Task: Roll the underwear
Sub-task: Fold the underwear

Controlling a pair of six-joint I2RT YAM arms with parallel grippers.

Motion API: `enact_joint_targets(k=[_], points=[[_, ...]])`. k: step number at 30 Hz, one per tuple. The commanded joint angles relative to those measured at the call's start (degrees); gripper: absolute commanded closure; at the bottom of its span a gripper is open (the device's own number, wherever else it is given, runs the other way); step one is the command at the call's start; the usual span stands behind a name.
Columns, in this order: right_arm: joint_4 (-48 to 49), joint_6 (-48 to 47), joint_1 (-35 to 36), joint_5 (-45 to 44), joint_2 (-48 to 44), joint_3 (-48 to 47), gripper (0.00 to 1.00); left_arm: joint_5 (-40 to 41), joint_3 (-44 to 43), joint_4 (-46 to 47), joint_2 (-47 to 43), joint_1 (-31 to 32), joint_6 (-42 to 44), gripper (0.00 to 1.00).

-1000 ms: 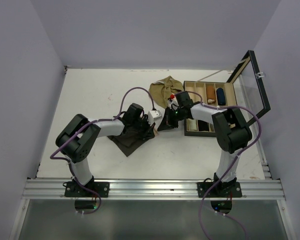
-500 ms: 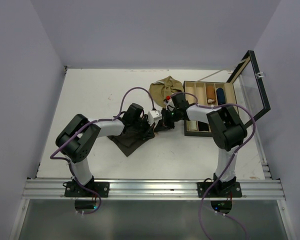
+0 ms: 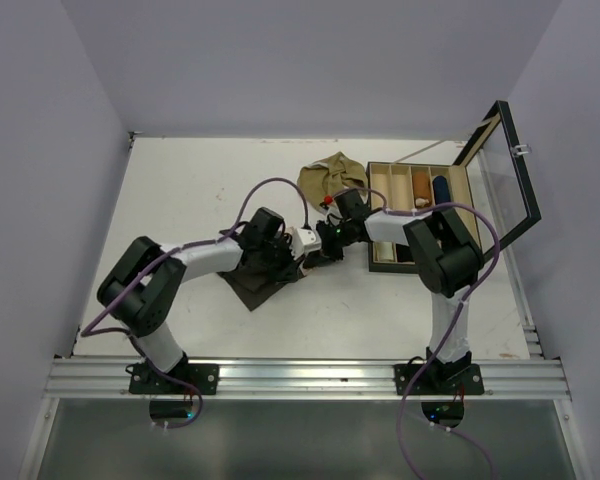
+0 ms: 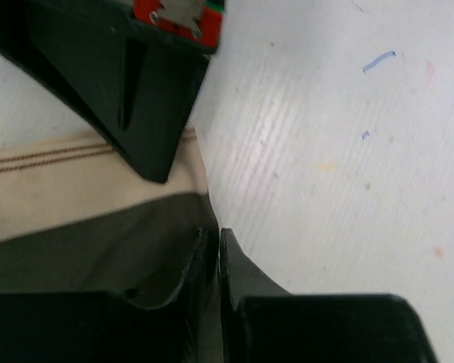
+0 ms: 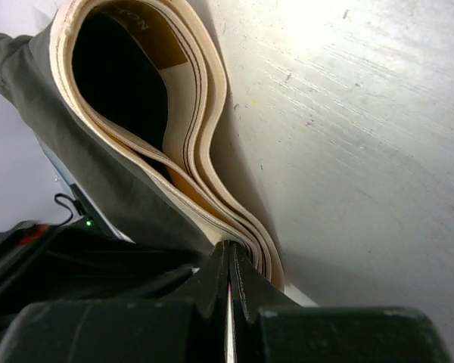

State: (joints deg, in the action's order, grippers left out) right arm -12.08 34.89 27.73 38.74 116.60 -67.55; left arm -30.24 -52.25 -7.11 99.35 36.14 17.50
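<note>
The dark brown underwear [image 3: 257, 283] lies on the table between the arms, its beige waistband [image 5: 204, 113] folded into several curved layers. My right gripper [image 5: 231, 246] is shut on the waistband's folded edge, low over the table [image 3: 320, 245]. My left gripper [image 4: 214, 236] is right beside it [image 3: 298, 260]. Its fingers [image 4: 238, 268] stand a thin slit apart at the corner of the dark cloth [image 4: 98, 242], which runs into the slit. The olive-tan underwear [image 3: 330, 176] lies crumpled farther back, touched by neither gripper.
A dark compartment box [image 3: 420, 262] stands at the right, with rolled items in its rear slots and its glass lid [image 3: 508, 165] raised. The right gripper's black body [image 4: 129, 76] fills the upper left of the left wrist view. Grey walls surround the white table [image 3: 180, 190].
My right gripper has moved left with the waistband end and now sits against the left gripper. The left arm has shifted slightly left.
</note>
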Motion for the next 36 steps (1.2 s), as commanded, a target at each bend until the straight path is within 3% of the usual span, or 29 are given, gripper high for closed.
enact_joint_targets(k=[1,6,10,22,36], points=[[-0.41,-0.36,-0.13,-5.70,0.48,5.23,1.00,2.73,-0.40,-11.77,-11.00,-0.45,8.42,0.84],[2.67,2.89,0.22,-3.94,1.09,7.17,1.00,9.21,-0.14,-22.58,-24.08,-1.77,13.70,0.77],[3.64,4.91,0.22,-4.20,1.26,7.78,1.00,13.80,2.15,-26.80,-27.19,-1.86,13.18,0.75],[3.20,4.92,0.14,-4.20,2.50,7.52,1.00,21.27,4.61,-24.71,-17.44,-0.90,6.50,0.78],[2.06,4.39,0.14,-4.64,3.72,6.73,1.00,20.39,6.81,-22.07,-14.02,-0.72,6.06,0.77]])
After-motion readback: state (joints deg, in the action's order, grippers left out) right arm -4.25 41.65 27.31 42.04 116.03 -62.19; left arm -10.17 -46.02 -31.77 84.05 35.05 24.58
